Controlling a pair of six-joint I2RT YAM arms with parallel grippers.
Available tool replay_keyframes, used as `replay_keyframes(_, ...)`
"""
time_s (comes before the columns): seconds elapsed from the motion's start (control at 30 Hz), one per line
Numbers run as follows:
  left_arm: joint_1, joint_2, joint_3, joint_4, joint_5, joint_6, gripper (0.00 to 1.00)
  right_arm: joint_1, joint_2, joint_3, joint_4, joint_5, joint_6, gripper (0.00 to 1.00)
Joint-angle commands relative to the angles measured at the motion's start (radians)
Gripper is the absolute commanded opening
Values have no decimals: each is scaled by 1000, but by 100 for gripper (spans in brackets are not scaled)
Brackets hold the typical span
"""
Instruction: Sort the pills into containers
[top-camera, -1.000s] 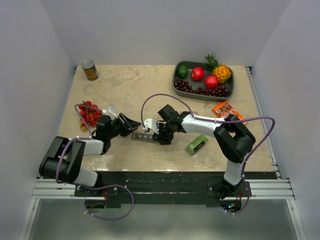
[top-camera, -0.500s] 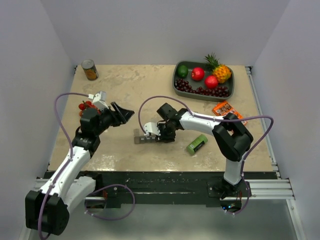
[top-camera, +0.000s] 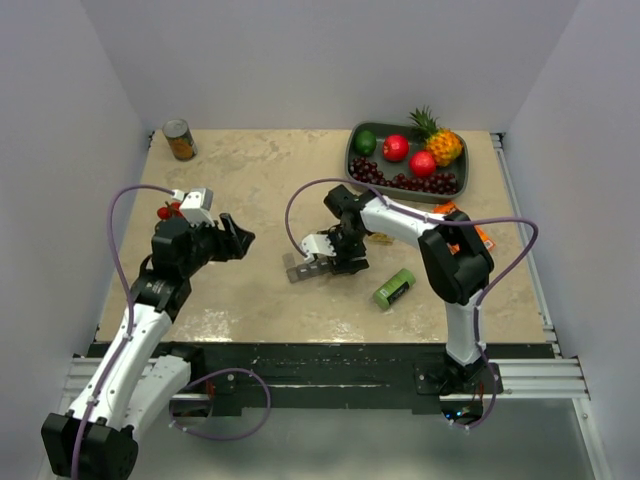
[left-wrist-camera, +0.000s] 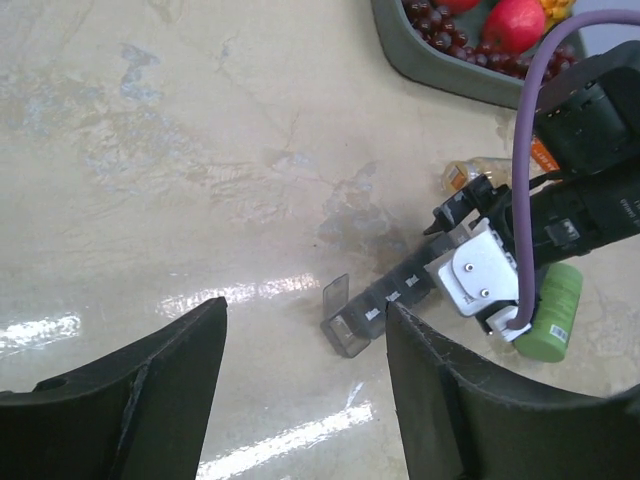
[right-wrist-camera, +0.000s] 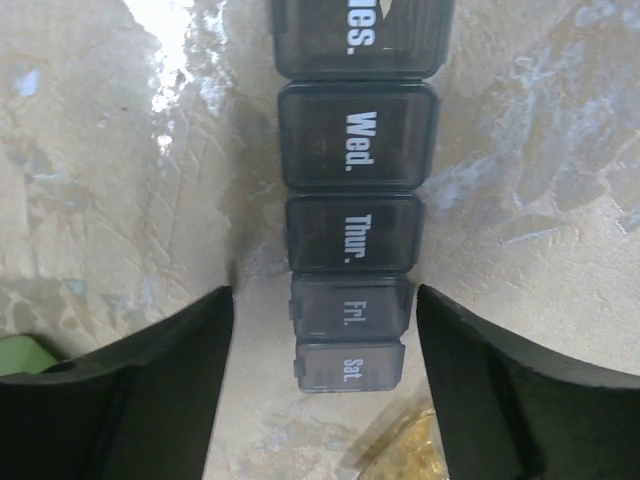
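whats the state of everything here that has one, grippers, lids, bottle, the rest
left gripper: open, holding nothing
right gripper: open, one finger on each side of the pill organiser, not touching it
pill organiser: lying flat, Wed to Sat lids shut
end lid: standing open
pill bottle: lying on its side
can: upright
green cylinder: lying flat

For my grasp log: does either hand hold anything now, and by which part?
Nothing is held. The left hand is open and empty. The right hand is open, its fingers either side of the organizer near Fri., not clamped on it.
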Motion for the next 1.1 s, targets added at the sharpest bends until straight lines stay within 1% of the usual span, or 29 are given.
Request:
replay_keyframes(0.0,6,-30,43,-21,-29,86,69,1,-40,58,-87,-10,-6,77)
replay_keyframes(0.1,6,-44,28,-8,-26,103,70,-9,-85,77,-103,-31,30,78)
replay_keyframes(0.23,6,-68,-17,15,-21,112,72,-36,-163,86,-101,-100,99,78)
replay_keyframes(0.27,6,-74,-24,22,-23,115,74,-51,-181,86,-95,-128,150,78)
replay_keyframes(0.33,6,-82,-18,27,-26,120,75,-76,-224,85,-91,-168,190,78)
replay_keyframes(0.37,6,-85,-18,30,-27,123,76,-111,-239,72,-78,-217,245,78)
replay_keyframes(0.43,6,-87,-18,30,-30,128,77,-150,-284,59,-63,-283,276,78)
replay_keyframes(0.47,6,-88,-17,32,-27,128,77,-192,-299,34,-48,-310,323,78)
replay_keyframes(0.5,6,-94,-15,30,-24,129,78,-217,-319,17,-34,-368,337,80)
replay_keyframes(0.53,6,-96,-17,32,-24,129,78,-240,-350,3,-10,-390,343,86)
replay_keyframes(0.57,6,-99,-17,32,-26,129,79,-284,-367,-29,17,-399,378,89)
replay_keyframes(0.67,6,-113,-18,33,-24,128,80,-353,-390,-70,98,-357,426,97)
replay_keyframes(0.7,6,-120,-18,35,-17,129,80,-366,-385,-72,121,-328,441,97)
replay_keyframes(0.83,6,-134,-21,38,-15,129,81,-392,-324,-49,147,-228,406,97)
replay_keyframes(0.97,6,-143,-21,33,-24,131,81,-391,-261,-41,163,-199,292,97)
replay_keyframes(1.07,6,-151,-23,33,-24,129,81,-391,-226,-50,181,-179,239,96)
